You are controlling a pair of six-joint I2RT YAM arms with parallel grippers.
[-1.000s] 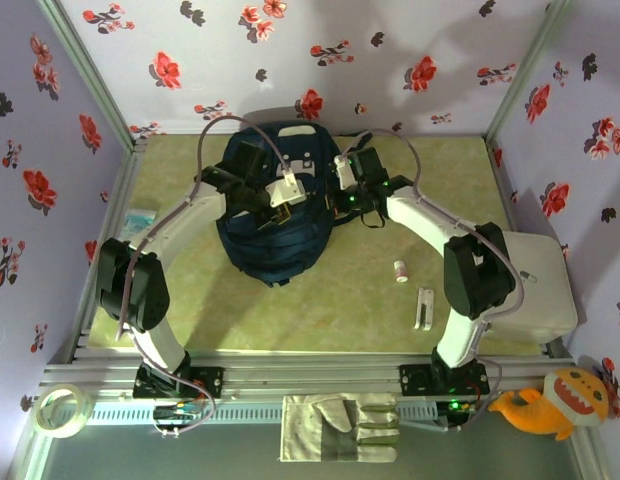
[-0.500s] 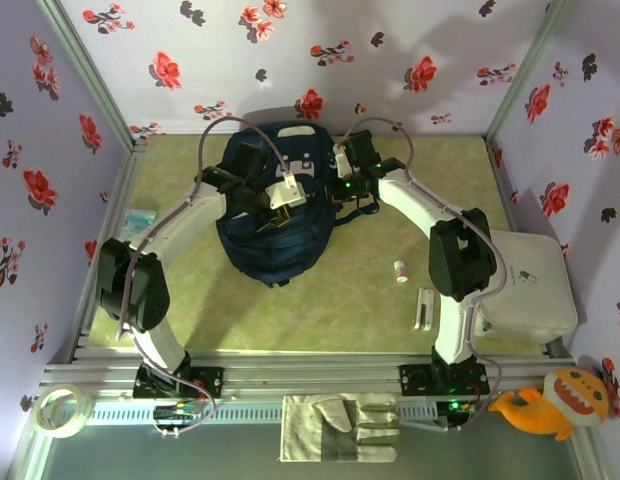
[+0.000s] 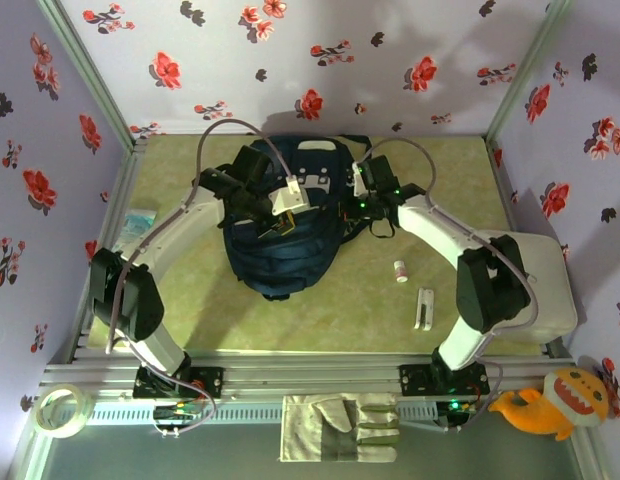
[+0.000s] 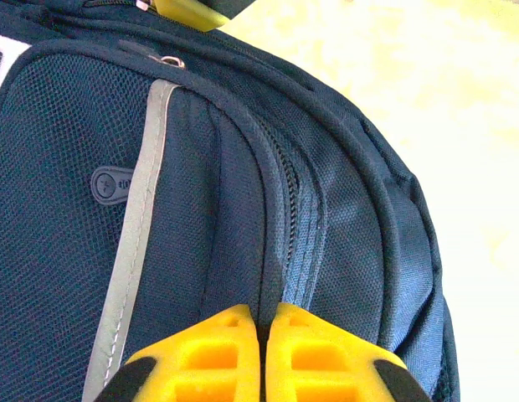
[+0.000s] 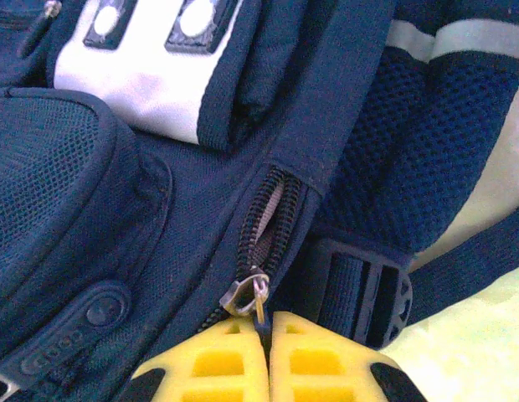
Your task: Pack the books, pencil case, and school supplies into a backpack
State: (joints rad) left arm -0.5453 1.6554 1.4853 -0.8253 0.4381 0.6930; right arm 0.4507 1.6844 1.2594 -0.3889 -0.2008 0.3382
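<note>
The dark navy backpack [image 3: 290,250] lies flat at the back middle of the table, grey-white patches [image 5: 142,59] near its top. My left gripper [image 3: 273,227] [image 4: 263,322] is shut on a fold of the backpack's fabric beside a closed zipper line. My right gripper [image 3: 349,210] [image 5: 265,325] is shut on the pull tab of a zipper slider [image 5: 247,293] at the bag's right side; the zipper above the slider gapes a little. A tiny white tube with a pink end [image 3: 400,271] and a slim white bar [image 3: 424,308] lie on the mat to the right. Books and pencil case are out of view.
A pale blue packet [image 3: 140,220] lies by the left wall. A white box [image 3: 535,285] stands at the right edge behind my right arm. Work gloves [image 3: 340,427], a tape roll [image 3: 59,410] and a plush toy [image 3: 550,400] sit below the table's front rail.
The backpack has shifted and turned to the right. My right arm swung outward to the right with its grip kept; my left gripper followed the bag slightly toward the front rail.
</note>
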